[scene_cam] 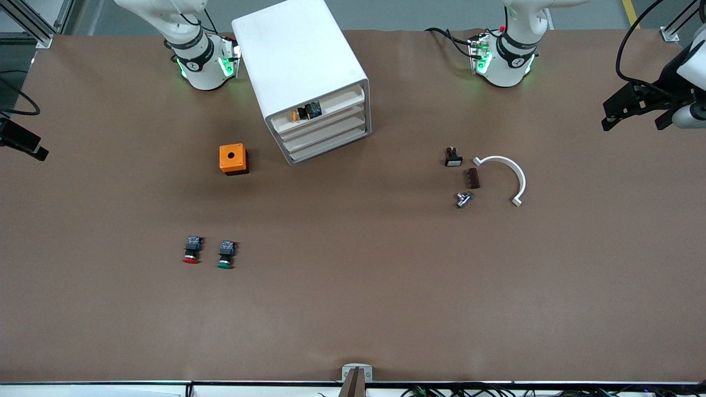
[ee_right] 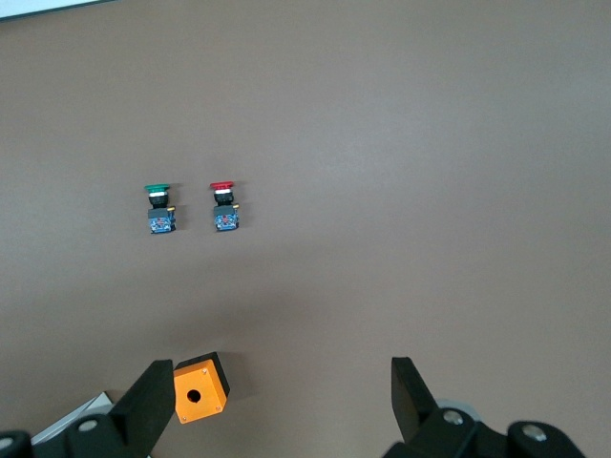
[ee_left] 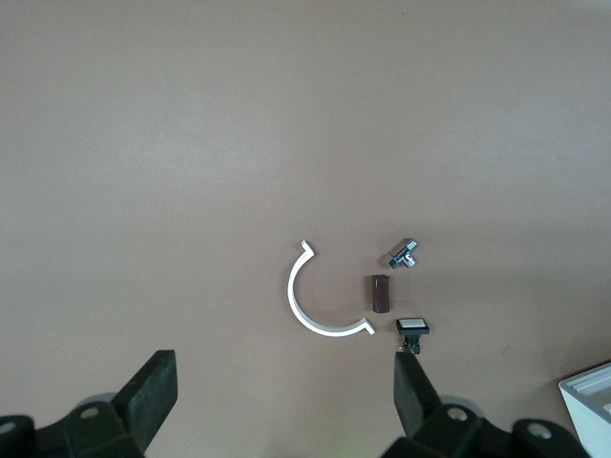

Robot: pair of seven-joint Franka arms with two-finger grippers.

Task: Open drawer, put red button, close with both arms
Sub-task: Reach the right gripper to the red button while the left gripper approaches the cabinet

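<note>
Both claws, left claw (ee_left: 282,401) and right claw (ee_right: 277,401), hang open and empty, so no step is begun and the drawer (scene_cam: 319,117) must first be pulled open.

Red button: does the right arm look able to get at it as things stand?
Probably yes. The red button lies uncovered on the table, apart from the green button, and the right gripper is open with nothing between.

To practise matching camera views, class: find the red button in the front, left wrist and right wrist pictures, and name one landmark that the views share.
Front view: the red button lies on the table beside the green button, nearer the camera than the orange cube.
Left wrist view: not in it.
Right wrist view: the red button lies beside the green button.
Shared landmark: the orange cube, in the front and right wrist views.
</note>
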